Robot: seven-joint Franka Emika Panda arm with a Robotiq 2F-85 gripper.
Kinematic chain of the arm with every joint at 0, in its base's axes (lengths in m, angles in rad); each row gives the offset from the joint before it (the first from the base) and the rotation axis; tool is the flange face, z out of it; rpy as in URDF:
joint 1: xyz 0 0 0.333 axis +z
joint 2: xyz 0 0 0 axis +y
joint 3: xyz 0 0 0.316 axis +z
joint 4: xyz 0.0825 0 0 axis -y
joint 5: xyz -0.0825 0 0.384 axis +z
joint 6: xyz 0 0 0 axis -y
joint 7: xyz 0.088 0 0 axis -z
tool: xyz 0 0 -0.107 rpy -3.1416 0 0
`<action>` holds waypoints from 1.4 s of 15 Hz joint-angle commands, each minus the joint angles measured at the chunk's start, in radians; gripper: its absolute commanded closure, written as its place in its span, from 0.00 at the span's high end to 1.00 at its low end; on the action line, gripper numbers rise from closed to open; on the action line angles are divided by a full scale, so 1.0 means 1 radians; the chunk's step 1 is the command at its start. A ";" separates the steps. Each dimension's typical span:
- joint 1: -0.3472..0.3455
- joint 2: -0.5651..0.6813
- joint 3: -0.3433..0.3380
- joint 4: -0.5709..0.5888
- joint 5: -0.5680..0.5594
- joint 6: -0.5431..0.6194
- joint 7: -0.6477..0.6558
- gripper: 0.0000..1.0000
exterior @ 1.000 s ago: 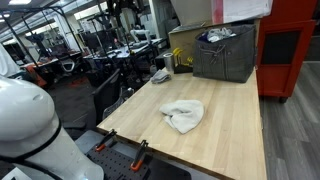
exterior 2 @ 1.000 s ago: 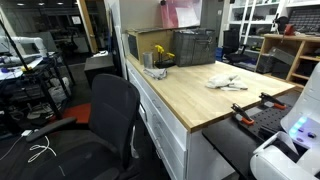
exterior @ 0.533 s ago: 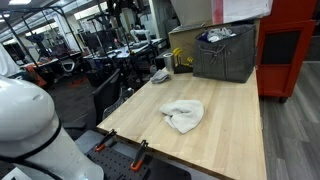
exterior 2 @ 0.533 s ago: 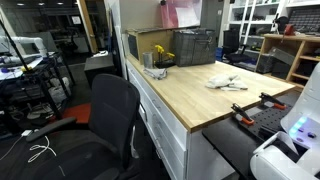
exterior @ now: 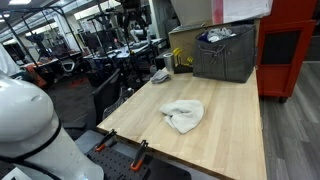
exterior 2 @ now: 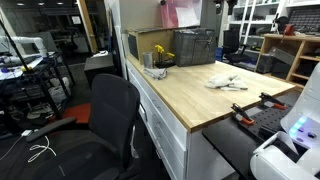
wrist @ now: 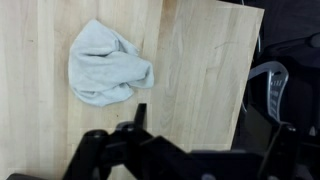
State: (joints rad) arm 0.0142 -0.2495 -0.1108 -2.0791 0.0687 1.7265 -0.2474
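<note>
- On a pale wooden table in a busy workshop lies one crumpled white cloth, seen in both exterior views.
- The cloth sits near the middle of the tabletop, well apart from the one grey crate at the far end.
- There is one gripper. In the wrist view it hangs above the bare wood, and the cloth lies ahead of it and off to one side, not between the fingers.
- Its two dark fingers are spread wide apart. They hold nothing and touch nothing.
- Two orange-handled clamps grip the near edge of the table, side by side.
- One cardboard box stands behind the crate, and one red cabinet stands beside the table.
- A few small objects lie at the table edge near the crate. They are a metal cup, a yellow flower ornament and a small crumpled grey cloth.
- One black office chair stands by the long side of the table.
- The robot's one white base fills the near corner in an exterior view.
- Compared with half a second ago, a dark arm part at the top of an exterior view reaches lower and has shifted sideways.
- The cloth, crate, clamps and chair lie where they lay a second ago, and the fingers are as wide apart as they were.
</note>
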 commanded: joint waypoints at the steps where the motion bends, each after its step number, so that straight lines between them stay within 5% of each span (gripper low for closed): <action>1: -0.023 0.130 0.004 0.075 0.030 0.003 0.023 1.00; 10: -0.035 0.347 0.030 0.097 0.032 0.125 0.301 1.00; 18: -0.042 0.357 0.042 0.094 0.029 0.110 0.268 1.00; 21: -0.035 0.359 0.047 0.070 0.032 0.196 0.307 1.00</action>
State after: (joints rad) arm -0.0138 0.1114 -0.0783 -1.9870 0.0984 1.8493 0.0233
